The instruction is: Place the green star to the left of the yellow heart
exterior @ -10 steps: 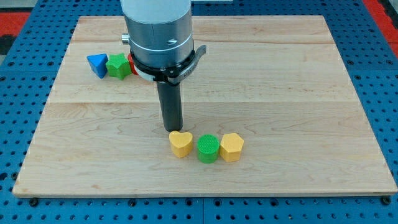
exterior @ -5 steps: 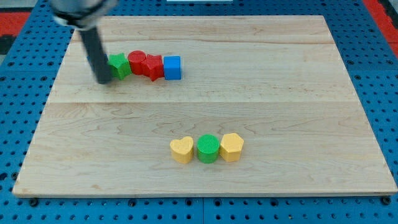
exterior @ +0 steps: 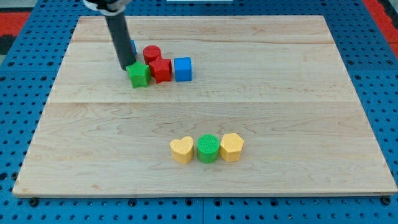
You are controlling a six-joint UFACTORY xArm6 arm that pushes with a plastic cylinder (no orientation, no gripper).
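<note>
A pale wooden board (exterior: 261, 93) made of joined planks lies on a blue pegboard bench (exterior: 18, 124); a strip of red shows at the view's top corners. The green star (exterior: 139, 75) sits in the board's upper left part, well apart from the yellow heart (exterior: 181, 149) near the view's bottom; the star is squat with no clear long axis, and which way its points face is hard to make out. Touching the star on the view's right is a red block (exterior: 161, 70), shape unclear; a red cylinder (exterior: 152, 54) stands just behind it, a blue cube (exterior: 182, 68) just beside. My tip (exterior: 126, 66) rests against the star's upper left edge; the rod carries no claw, only a plain end. A sliver of blue (exterior: 132, 47) peeks from behind the rod, mostly hidden. Right of the heart stand a green cylinder (exterior: 208, 148) and a yellow hexagonal block (exterior: 231, 147), all three touching in a row; the arm is cut off at the view's top.
</note>
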